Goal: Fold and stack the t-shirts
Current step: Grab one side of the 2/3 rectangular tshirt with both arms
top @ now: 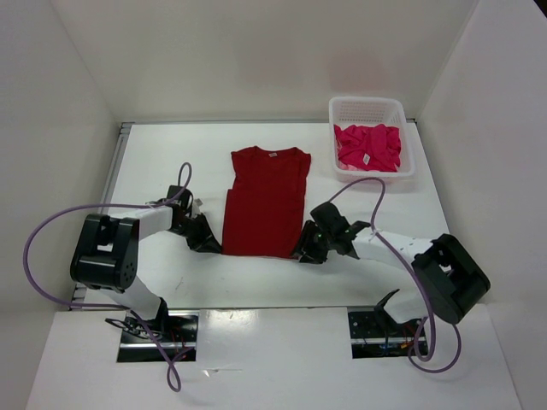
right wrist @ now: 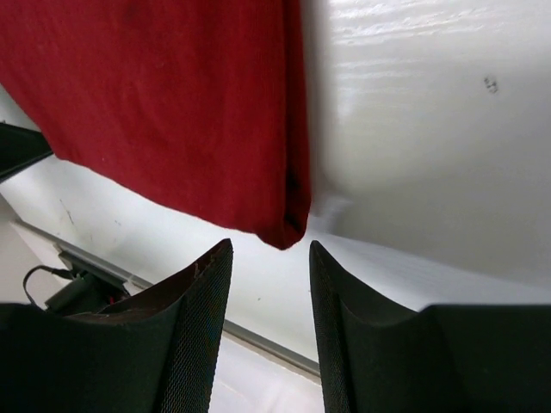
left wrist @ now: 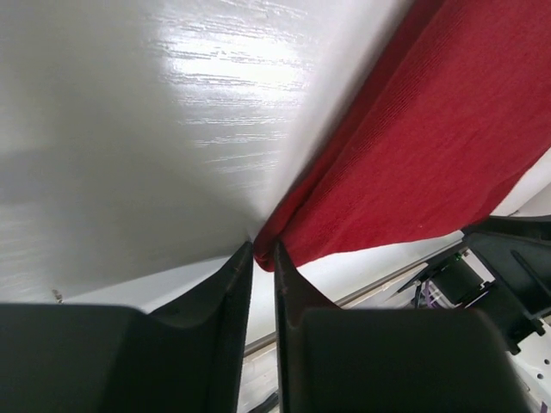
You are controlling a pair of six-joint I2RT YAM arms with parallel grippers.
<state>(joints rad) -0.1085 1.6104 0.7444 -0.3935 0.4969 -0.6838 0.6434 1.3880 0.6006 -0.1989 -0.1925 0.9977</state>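
A dark red t-shirt (top: 265,201), folded lengthwise, lies flat at the centre of the white tabletop (top: 171,162), collar towards the far side. The left tool (left wrist: 263,249) sits at the shirt's near-left corner, its jaws drawn to a thin slit; whether they nip the cloth cannot be told. The right tool (right wrist: 267,249) is moving at the near-right corner with jaws apart, holding nothing. A bright magenta-pink t-shirt (top: 369,147) lies crumpled in the white lattice basket (top: 366,109) at the far right.
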